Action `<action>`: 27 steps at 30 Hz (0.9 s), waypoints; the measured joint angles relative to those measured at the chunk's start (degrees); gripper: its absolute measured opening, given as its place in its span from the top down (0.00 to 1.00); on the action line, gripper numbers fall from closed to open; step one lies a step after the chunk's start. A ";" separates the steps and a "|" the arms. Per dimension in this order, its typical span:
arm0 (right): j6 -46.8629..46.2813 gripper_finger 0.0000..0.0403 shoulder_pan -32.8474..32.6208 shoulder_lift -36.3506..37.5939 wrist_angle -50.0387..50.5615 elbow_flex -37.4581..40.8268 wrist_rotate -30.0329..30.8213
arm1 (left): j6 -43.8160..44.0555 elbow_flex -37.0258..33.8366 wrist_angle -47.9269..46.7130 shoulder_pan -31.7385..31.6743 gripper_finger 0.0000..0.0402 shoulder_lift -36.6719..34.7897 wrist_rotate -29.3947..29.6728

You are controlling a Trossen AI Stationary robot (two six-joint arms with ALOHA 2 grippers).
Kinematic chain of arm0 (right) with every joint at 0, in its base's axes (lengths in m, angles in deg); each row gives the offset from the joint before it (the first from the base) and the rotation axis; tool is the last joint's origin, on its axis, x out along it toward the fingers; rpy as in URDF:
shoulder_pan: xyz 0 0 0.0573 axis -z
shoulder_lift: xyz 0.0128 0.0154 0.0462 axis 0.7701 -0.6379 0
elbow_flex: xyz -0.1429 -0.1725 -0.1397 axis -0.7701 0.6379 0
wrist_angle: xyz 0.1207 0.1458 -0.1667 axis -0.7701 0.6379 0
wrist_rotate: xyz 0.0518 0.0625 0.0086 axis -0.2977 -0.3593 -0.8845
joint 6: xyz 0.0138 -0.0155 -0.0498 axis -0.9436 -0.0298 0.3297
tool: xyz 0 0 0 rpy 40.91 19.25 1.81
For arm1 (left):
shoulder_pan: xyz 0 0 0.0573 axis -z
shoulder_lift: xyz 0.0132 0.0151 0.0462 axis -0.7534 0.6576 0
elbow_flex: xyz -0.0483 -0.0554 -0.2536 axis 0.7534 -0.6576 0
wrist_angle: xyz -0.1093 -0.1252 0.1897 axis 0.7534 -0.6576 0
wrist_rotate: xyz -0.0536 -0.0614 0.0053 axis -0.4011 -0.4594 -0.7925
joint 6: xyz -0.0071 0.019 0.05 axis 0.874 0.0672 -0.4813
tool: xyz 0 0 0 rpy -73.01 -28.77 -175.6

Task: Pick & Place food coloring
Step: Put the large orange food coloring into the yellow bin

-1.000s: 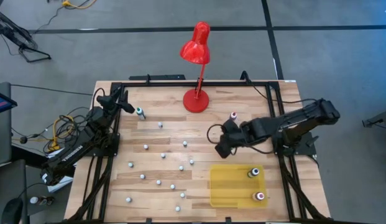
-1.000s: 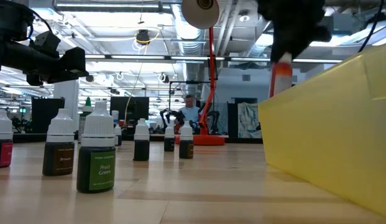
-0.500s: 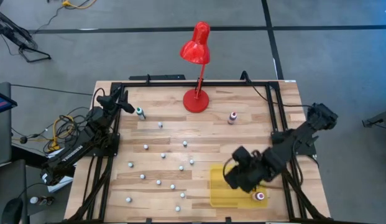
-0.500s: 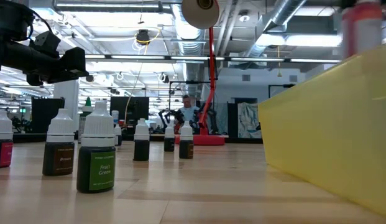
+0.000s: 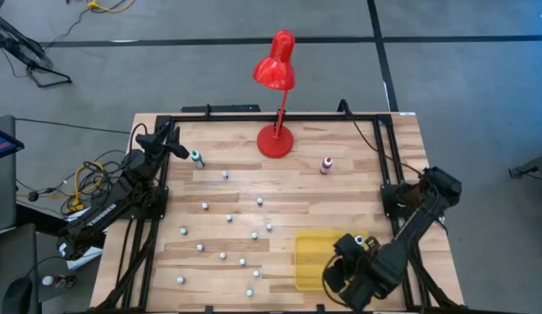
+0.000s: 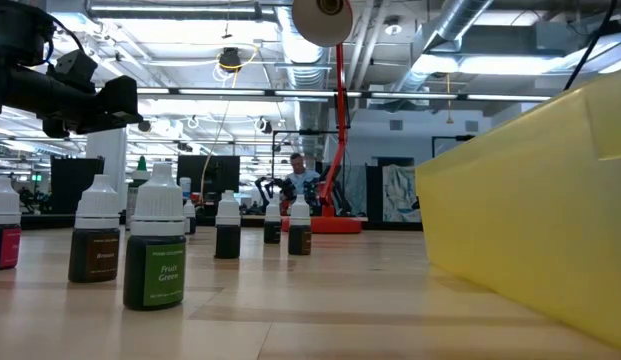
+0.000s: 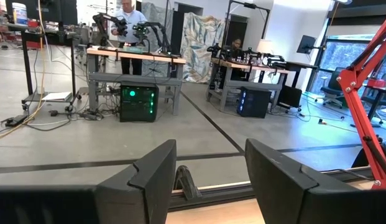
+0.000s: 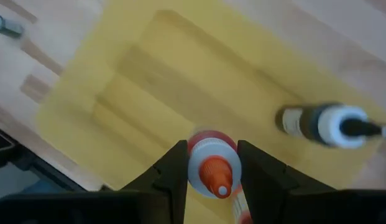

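At the left edge of the wooden surface point(image 5: 227, 196), the left jaws point(image 5: 172, 139) rest spread apart with nothing between them, near the far corner. Just beside them stands a small teal bottle point(image 5: 197, 158). From the left wrist view, the two dark fingers point(image 7: 156, 168) stand apart and look out past the surface's rim toward a room with desks and a person at a bench.

Scattered across the middle of the surface are many small bottles with white caps point(image 5: 222, 255), all upright and apart from one another. In the low view the nearest one is a green bottle point(image 6: 155, 257) with a white cap, with darker ones lined up behind it. A red lamp point(image 5: 276, 96) stands at the far edge, and a single pink-capped bottle point(image 5: 326, 165) stands to its right.

At the near right lies a yellow tray point(image 5: 310, 253); its wall point(image 6: 530, 210) fills the right of the low view. The right jaws point(image 5: 340, 277) hang over the tray's near side. In the right wrist view, a red bottle with an orange tip point(image 8: 214, 168) sits between the fingers point(image 8: 174, 168), which flank its cap on both sides. One dark bottle with a white cap point(image 8: 323, 124) lies inside the tray, apart from the held one.
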 joint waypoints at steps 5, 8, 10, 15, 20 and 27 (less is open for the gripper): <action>-7.18 0.72 -3.01 -0.06 3.35 0.00 -1.07 | 0.00 0.00 0.00 0.00 0.54 0.00 0.01; -8.85 0.74 -3.93 -0.10 5.58 0.04 -3.08 | 0.00 0.00 0.00 -0.02 0.54 0.00 -0.01; -9.22 0.74 -4.25 -0.01 5.42 0.97 -4.31 | 0.00 0.00 0.00 -0.01 0.54 0.00 0.01; -11.96 0.70 -5.03 -0.08 4.26 4.73 -4.35 | 0.00 0.00 0.00 -0.02 0.54 0.02 -0.01; -14.91 0.72 -6.51 -0.04 3.60 7.18 -2.64 | 0.00 0.00 0.00 0.00 0.54 0.02 0.00; -17.65 0.70 -7.67 -0.01 1.01 10.20 -2.51 | 0.00 0.00 0.00 0.00 0.54 0.00 0.01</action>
